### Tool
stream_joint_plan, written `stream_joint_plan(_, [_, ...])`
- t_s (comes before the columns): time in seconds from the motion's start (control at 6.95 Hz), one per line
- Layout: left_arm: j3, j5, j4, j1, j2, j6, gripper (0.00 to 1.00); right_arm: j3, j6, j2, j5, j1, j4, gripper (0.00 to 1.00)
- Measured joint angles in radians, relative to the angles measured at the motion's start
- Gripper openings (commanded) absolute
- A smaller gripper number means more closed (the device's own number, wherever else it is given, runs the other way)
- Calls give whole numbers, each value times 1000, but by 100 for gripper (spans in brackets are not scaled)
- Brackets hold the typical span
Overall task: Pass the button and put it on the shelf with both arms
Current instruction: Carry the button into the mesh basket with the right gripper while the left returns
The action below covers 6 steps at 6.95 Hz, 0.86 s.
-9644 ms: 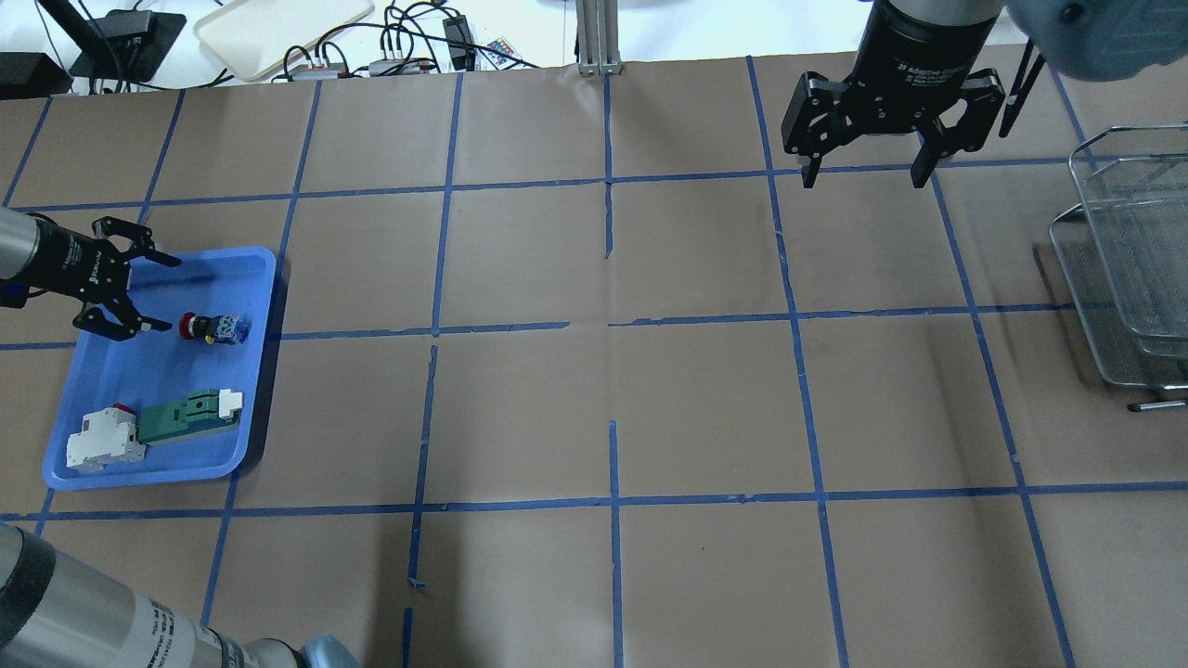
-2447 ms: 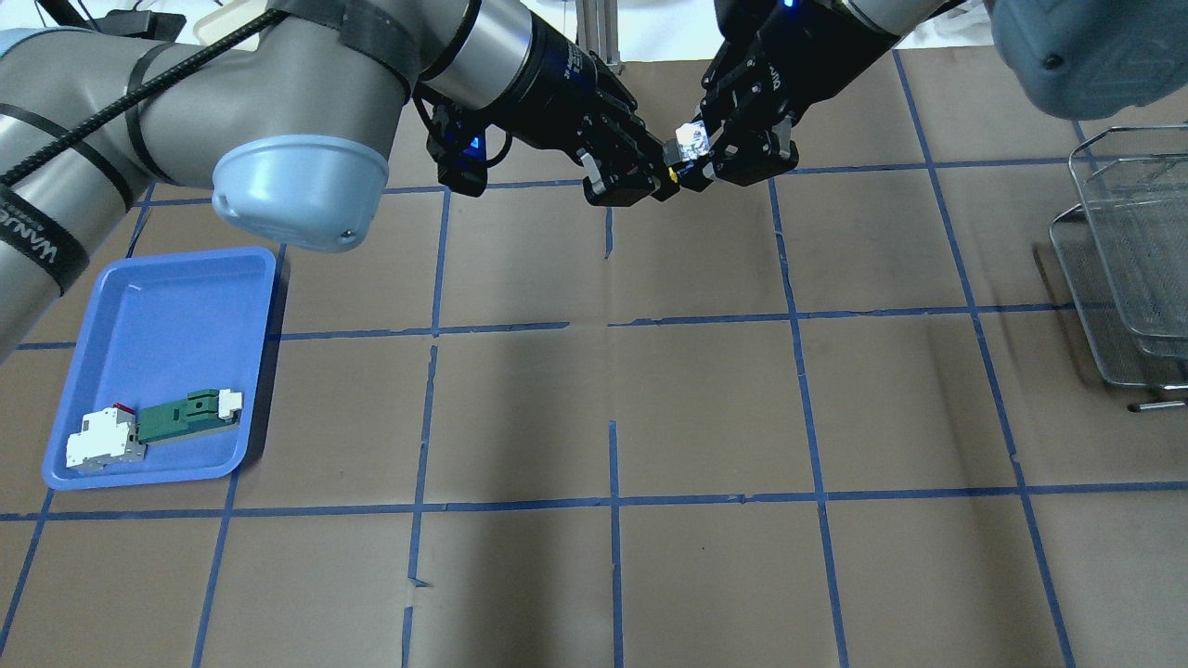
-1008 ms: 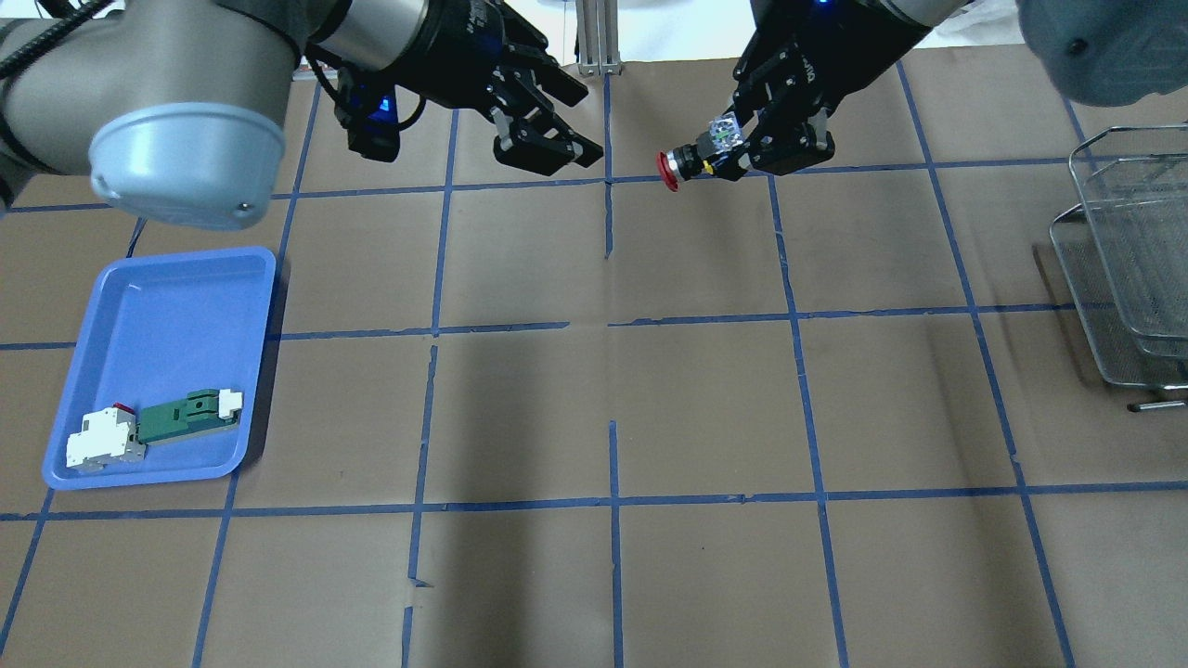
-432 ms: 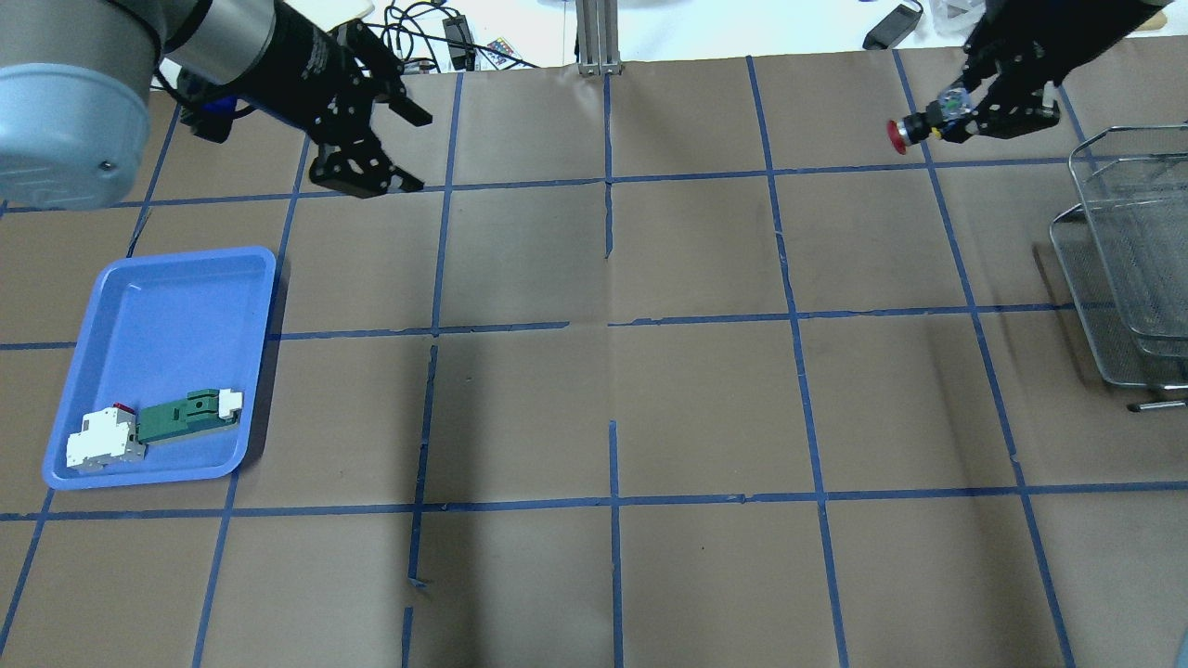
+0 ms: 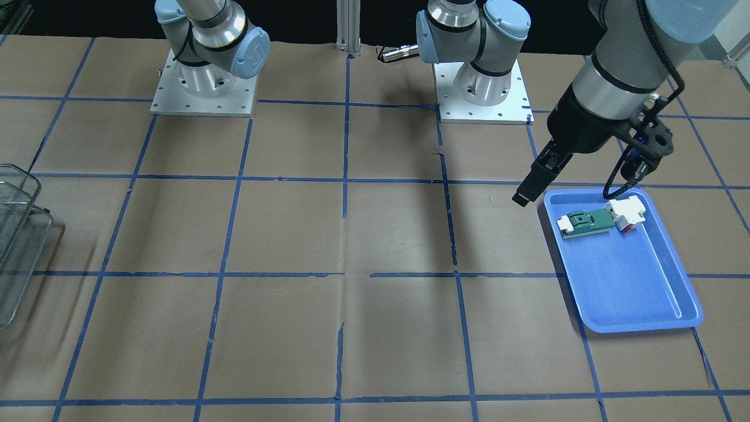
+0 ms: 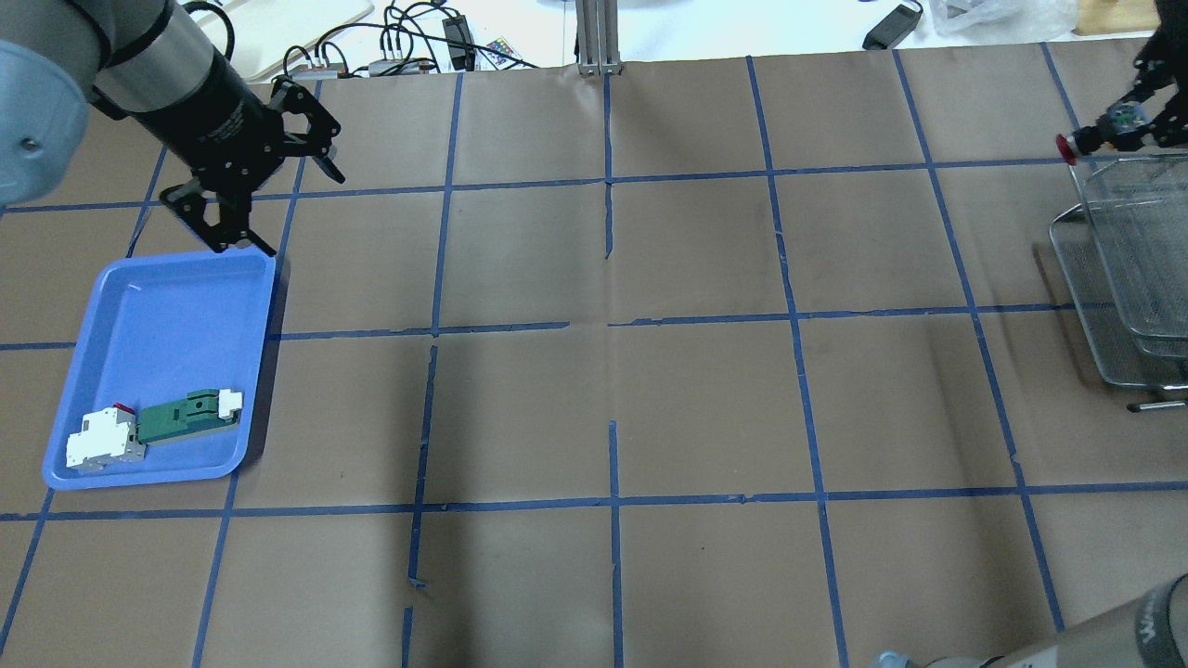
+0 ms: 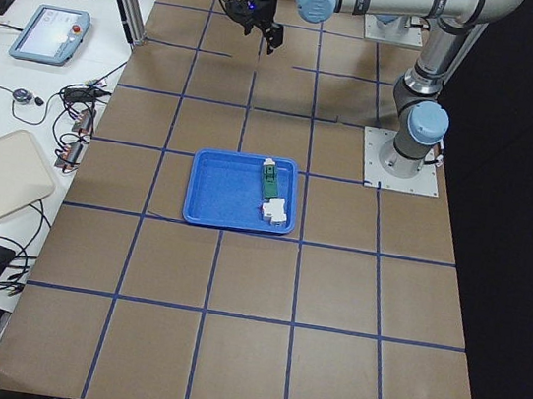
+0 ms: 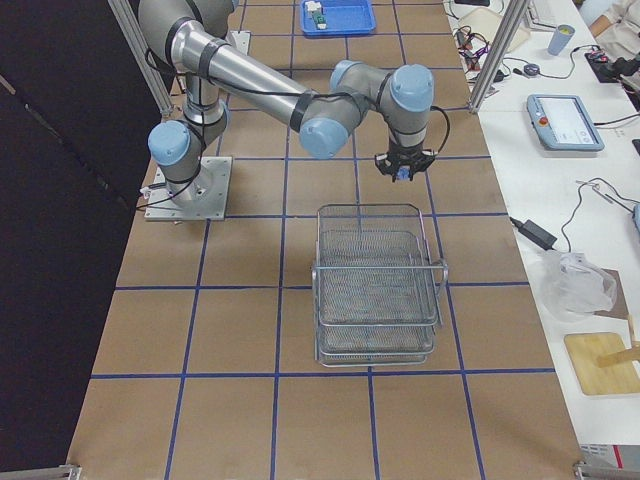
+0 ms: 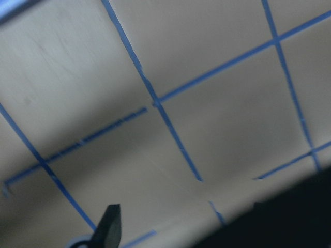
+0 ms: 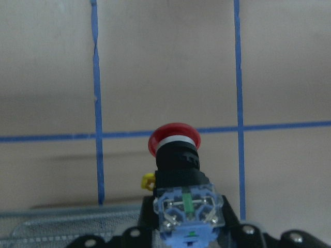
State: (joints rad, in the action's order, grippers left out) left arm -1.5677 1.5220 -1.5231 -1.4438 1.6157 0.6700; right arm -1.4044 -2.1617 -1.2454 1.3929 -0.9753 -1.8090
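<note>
The button [image 6: 1084, 140], with red cap, black collar and bluish block, is held level in my right gripper [image 6: 1125, 122], which is shut on its block end. It hangs in the air over the far corner of the wire shelf [image 6: 1128, 278]. The right wrist view shows the button [image 10: 176, 155] pointing away, with the shelf's rim [image 10: 67, 214] below it. The gripper and button also show in the exterior right view [image 8: 403, 168], just beyond the shelf [image 8: 375, 280]. My left gripper [image 6: 305, 215] is open and empty, above the table by the blue tray's far corner.
The blue tray [image 6: 167, 306] at the left holds a green-and-white flat module [image 6: 186, 417] and a white-red block [image 6: 102, 441]. Cables and a beige tray lie beyond the table's far edge. Brown paper with blue tape lines covers the table.
My right gripper has carried the button further right, up to the shelf's far corner. My left gripper, open, has drawn back left toward the blue tray.
</note>
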Motion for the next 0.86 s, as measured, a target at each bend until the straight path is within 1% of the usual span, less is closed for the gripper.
stream_joint_plan(0.14, [3,30,-28,14,-20,-150,100,9,-42,20,5,48,5,22])
stream_joint_plan(0.29, [-1,39,-79,18,-47,-316,100,7,-56,28,21,75,25,33])
stream_joint_plan(0.43, [-5,43,-128,18,-72,-492,100,4,-57,31,55,87,57,40])
stream_joint_plan(0.58, [-9,50,-165,17,-86,-606,100,3,-55,33,81,94,75,46])
stream_joint_plan(0.72, [-17,54,-190,17,-87,-655,100,2,-54,35,91,101,84,52])
stream_joint_plan(0.86, [-28,57,-199,17,-90,-674,100,1,-53,37,94,105,89,100])
